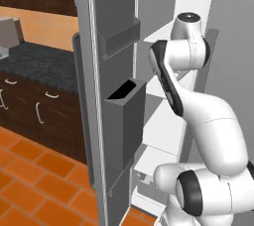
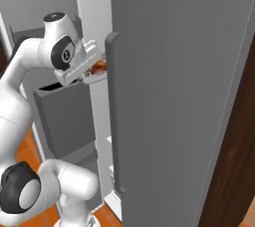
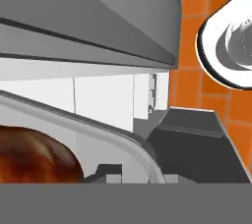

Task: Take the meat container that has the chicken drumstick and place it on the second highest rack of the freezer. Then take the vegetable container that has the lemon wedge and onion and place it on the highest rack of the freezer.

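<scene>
freezer (image 2: 174, 71) interior | tray (image 3: 125, 144): chicken drumstick (image 3: 34, 156) | tool: narrow, hold unclear

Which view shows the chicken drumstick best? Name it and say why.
The hand view: the chicken drumstick lies large and close in its tray, glossy orange-brown. The right base view gives a small orange-brown patch beside the freezer door. In the left base view the arm covers that spot.

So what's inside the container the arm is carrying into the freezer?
The chicken drumstick, glossy orange-brown, lies inside the container, seen past its pale rim in the hand view. In the right base view the freezer door edge covers most of it, so any other contents can't be seen.
</scene>
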